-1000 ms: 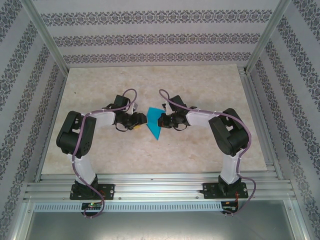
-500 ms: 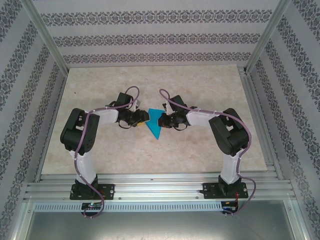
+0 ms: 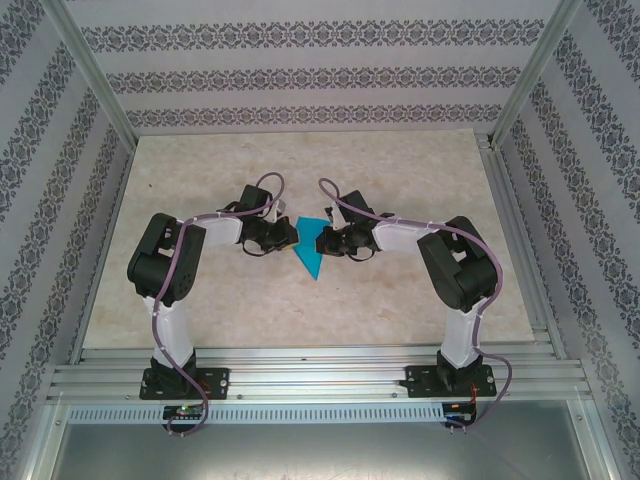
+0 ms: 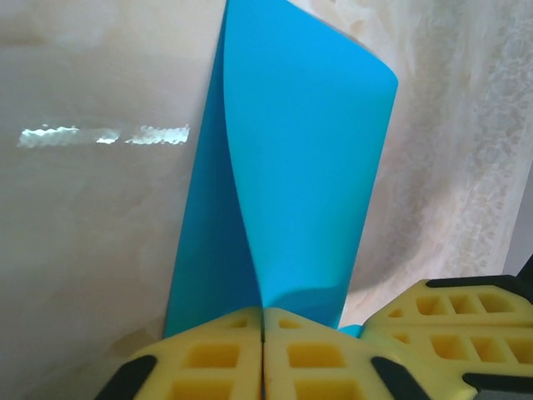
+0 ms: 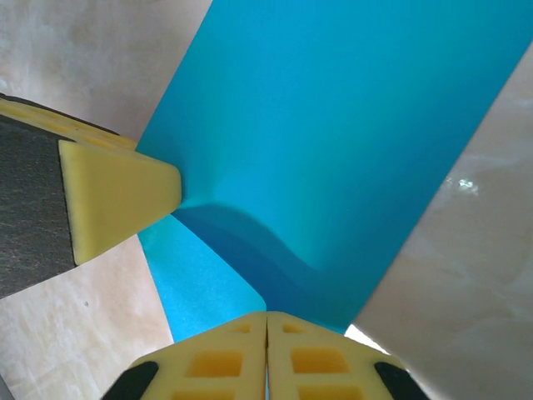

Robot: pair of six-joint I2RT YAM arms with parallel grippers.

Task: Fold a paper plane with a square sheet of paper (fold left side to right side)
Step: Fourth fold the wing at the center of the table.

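The teal-blue square sheet of paper (image 3: 311, 250) is folded into a narrow pointed shape, held up between both grippers at the table's middle. My left gripper (image 3: 291, 235) is shut on its left edge. In the left wrist view the paper (image 4: 291, 167) rises curved from the closed yellow jaws of that gripper (image 4: 264, 321). My right gripper (image 3: 323, 240) is shut on the right edge. In the right wrist view the sheet (image 5: 333, 125) runs into the closed jaws of that gripper (image 5: 266, 325). A left fingertip (image 5: 117, 196) touches the paper there.
The beige marbled table top (image 3: 400, 170) lies under the paper. An aluminium rail (image 3: 320, 375) runs along the near edge by the arm bases. Patterned walls (image 3: 300, 80) and metal posts enclose the back and sides.
The left arm moved right to the paper and its gripper shut on the left edge. The right gripper kept its hold in place.
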